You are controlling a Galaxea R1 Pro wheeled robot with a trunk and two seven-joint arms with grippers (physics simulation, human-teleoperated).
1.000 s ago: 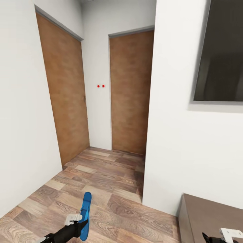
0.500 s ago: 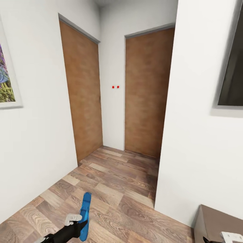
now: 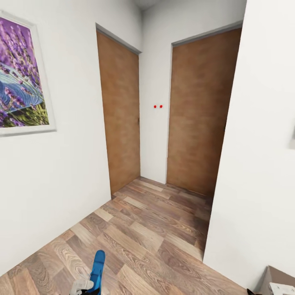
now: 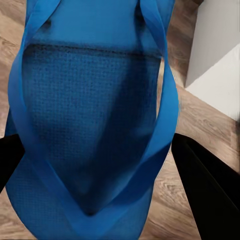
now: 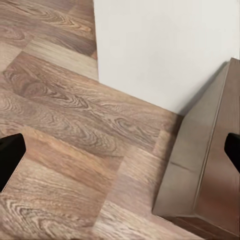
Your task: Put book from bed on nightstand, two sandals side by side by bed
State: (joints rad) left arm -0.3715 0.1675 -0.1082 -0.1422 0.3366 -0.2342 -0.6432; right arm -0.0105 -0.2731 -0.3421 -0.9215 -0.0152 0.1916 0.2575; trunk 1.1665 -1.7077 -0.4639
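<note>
Here we are holding one blue sandal [image 4: 95,125] in our left hand [image 4: 100,165], its dark fingers [image 4: 207,192] clamped on either side of the sole, thong straps facing the wrist camera. In the head view the sandal [image 3: 97,271] is standing on edge above the wood-plank floor [image 3: 155,233]. Our right hand [image 5: 120,152] is empty, fingers spread wide apart over the floor beside a dark brown cabinet [image 5: 210,170]. Ahead, we are facing two brown doors [image 3: 123,110] set in white walls, with a framed lavender picture [image 3: 20,82] on the left wall.
</note>
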